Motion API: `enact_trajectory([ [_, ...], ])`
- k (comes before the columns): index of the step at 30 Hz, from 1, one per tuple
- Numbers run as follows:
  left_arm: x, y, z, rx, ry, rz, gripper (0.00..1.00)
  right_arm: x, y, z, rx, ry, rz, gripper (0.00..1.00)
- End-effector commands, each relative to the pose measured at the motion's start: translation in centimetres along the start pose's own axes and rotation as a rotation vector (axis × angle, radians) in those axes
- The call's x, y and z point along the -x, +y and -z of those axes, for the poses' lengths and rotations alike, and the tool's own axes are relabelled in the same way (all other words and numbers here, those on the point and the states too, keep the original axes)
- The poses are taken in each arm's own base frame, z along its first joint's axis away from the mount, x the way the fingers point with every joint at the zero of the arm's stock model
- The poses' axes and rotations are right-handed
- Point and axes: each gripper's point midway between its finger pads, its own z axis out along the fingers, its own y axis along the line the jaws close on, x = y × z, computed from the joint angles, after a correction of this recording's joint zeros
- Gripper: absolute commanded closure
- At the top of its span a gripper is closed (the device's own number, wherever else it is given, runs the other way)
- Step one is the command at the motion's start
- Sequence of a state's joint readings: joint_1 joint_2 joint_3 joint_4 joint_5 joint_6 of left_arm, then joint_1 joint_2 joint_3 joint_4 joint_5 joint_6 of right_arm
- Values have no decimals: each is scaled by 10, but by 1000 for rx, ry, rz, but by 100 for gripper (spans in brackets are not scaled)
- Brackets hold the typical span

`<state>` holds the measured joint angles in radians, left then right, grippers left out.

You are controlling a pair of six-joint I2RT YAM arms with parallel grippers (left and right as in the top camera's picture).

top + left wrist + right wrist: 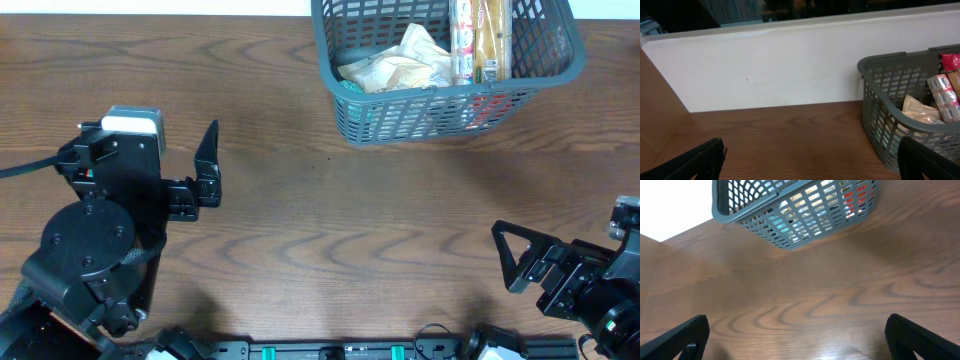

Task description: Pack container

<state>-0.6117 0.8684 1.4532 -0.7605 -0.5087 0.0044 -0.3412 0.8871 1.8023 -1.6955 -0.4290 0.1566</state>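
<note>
Container: large rectangular grey-blue slotted plastic basket [420, 115], at far edge of brown wooden table [320, 220], right of centre, pale crumpled packets [405, 62] inside. Probably light, stiff, apt to slide; rim the likeliest hold. Jaws wide, empty, on left gripper [208, 165] and right gripper [505, 258].
</note>
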Motion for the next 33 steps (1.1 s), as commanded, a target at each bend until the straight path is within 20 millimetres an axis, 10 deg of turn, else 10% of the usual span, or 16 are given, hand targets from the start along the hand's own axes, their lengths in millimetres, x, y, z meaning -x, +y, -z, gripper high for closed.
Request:
enact_trajectory([
  [1, 1, 4, 1, 17, -3, -5, 1, -3, 0, 0, -2, 4, -10, 1],
  [15, 1, 4, 1, 17, -3, -5, 1, 11, 9, 1, 48, -49, 19, 1],
  [26, 1, 4, 1, 17, -3, -5, 2, 69, 34, 35, 101, -441, 281, 1],
  [33, 1, 4, 1, 17, -3, -5, 1, 84, 44, 19, 171, -651, 465, 1],
])
